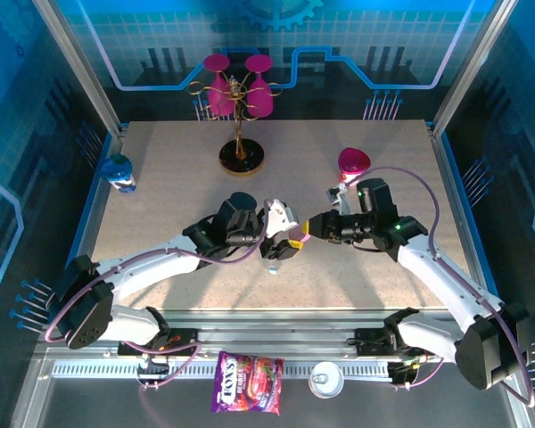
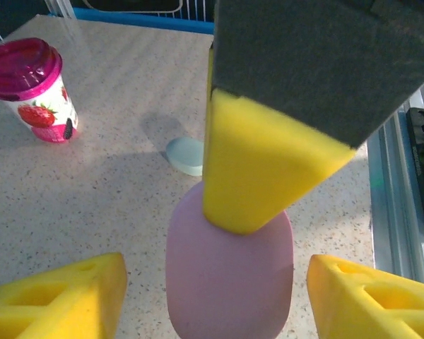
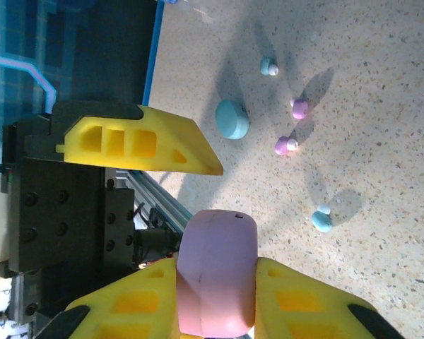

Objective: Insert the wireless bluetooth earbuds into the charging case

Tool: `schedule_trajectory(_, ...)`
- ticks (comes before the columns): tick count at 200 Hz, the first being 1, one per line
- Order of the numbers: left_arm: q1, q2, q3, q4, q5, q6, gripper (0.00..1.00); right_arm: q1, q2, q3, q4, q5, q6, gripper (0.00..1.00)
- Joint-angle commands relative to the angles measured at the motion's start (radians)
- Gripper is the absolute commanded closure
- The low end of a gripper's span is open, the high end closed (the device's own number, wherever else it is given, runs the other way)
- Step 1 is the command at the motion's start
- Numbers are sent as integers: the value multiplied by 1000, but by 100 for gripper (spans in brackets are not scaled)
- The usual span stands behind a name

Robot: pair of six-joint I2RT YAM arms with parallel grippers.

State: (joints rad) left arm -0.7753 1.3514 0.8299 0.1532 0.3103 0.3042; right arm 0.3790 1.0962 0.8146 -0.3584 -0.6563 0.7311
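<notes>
My right gripper (image 3: 217, 267) is shut on a pink pebble-shaped charging case (image 3: 215, 272), holding it above the table. The same case (image 2: 230, 282) hangs between the fingers of my left gripper (image 2: 215, 267), which stand open with a gap on either side. One right fingertip (image 2: 251, 169) presses on the case's top. Both grippers meet at the table's middle, left gripper (image 1: 283, 241) and right gripper (image 1: 308, 230). On the table lie several earbuds: a light blue one (image 3: 269, 67), two pink ones (image 3: 299, 107) (image 3: 285, 145) and another blue one (image 3: 321, 219). A light blue case (image 3: 232, 119) lies shut near them.
A strawberry cup (image 1: 352, 163) with a pink lid stands at the right rear. A rack of pink glasses (image 1: 241, 89) is at the back centre, with a blue cup (image 1: 119, 172) at the left edge. A candy bag (image 1: 248, 382) and a round lid (image 1: 325, 381) lie by the front rail.
</notes>
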Motion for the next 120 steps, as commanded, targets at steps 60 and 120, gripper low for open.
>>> schedule_trajectory(60,3,-56,-225,657,87,-183,3,-122,-135,-112,313,-216,249,82)
schedule_trajectory(120,4,20,-258,948,93,-225,3,-145,-174,-181,594,-284,475,83)
